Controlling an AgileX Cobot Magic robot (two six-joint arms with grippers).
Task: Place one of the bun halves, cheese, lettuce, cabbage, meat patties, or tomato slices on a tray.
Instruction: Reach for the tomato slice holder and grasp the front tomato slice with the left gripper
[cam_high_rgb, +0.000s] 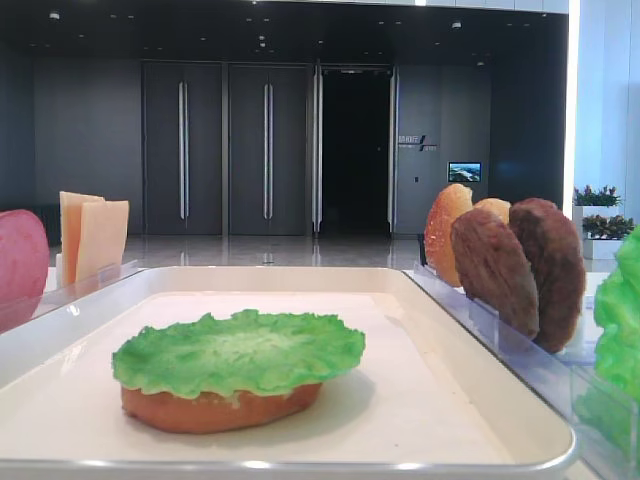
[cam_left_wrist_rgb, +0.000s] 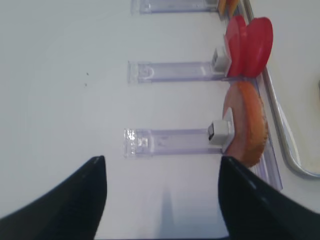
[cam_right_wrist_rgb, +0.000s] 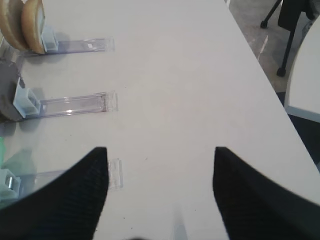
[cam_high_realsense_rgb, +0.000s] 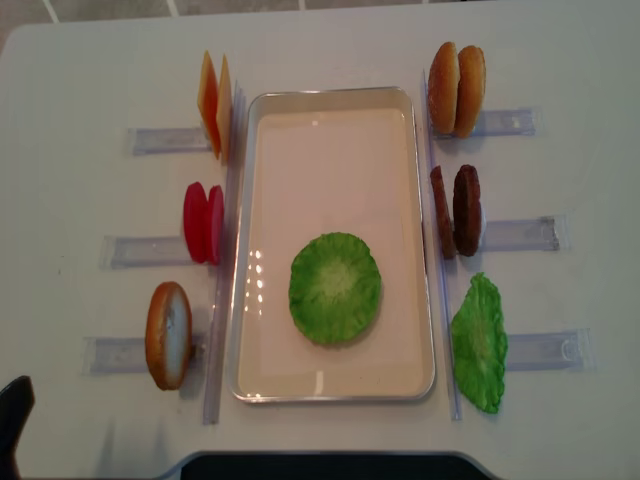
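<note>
A lettuce (cam_high_realsense_rgb: 335, 288) leaf lies flat on a bun half (cam_high_rgb: 215, 408) inside the tray (cam_high_realsense_rgb: 330, 130). Left gripper (cam_left_wrist_rgb: 162, 167) and right gripper (cam_right_wrist_rgb: 157, 160) hover over the table (cam_high_realsense_rgb: 80, 90), jaws released, holding nothing.

The tray (cam_high_realsense_rgb: 334, 105) looks like smooth cream plastic with a soft sheen along its rim. The lettuce (cam_high_rgb: 238, 350) on it is matt green with a ruffled, crinkled surface. The tomato slices (cam_left_wrist_rgb: 248, 45) are smooth, glossy red. The meat patties (cam_high_rgb: 520, 268) at right look rough, grainy and dull brown. The racks (cam_left_wrist_rgb: 167, 141) are clear, shiny plastic on a matt white table (cam_right_wrist_rgb: 190, 75)
</note>
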